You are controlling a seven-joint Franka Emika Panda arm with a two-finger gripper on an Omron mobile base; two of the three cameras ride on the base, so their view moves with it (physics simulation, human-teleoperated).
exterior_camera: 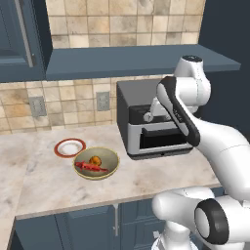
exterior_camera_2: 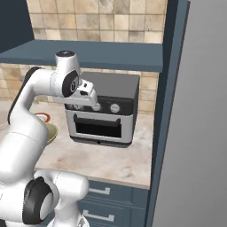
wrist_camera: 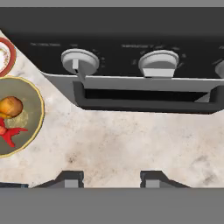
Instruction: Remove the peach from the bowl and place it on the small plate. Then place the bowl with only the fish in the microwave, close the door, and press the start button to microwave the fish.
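Note:
The olive-tan bowl (exterior_camera: 110,157) sits on the counter left of a toaster oven, holding the orange peach (exterior_camera: 96,160) and the red fish (exterior_camera: 90,167). The small plate (exterior_camera: 70,147), white with a red-brown rim, lies just behind and left of the bowl. My gripper (wrist_camera: 112,179) hovers above the counter in front of the toaster oven, to the right of the bowl, open with nothing between its fingers. In the hand view the bowl (wrist_camera: 39,109), peach (wrist_camera: 10,106) and fish (wrist_camera: 8,133) lie at the left edge. The microwave and its door are out of view.
A silver and black toaster oven (exterior_camera: 146,122) with knobs stands on the counter at the back right. A blue shelf (exterior_camera: 132,59) runs overhead and a tall blue cabinet wall (exterior_camera_2: 166,111) closes off the right. Bare marble counter (exterior_camera: 49,180) spreads in front of the bowl.

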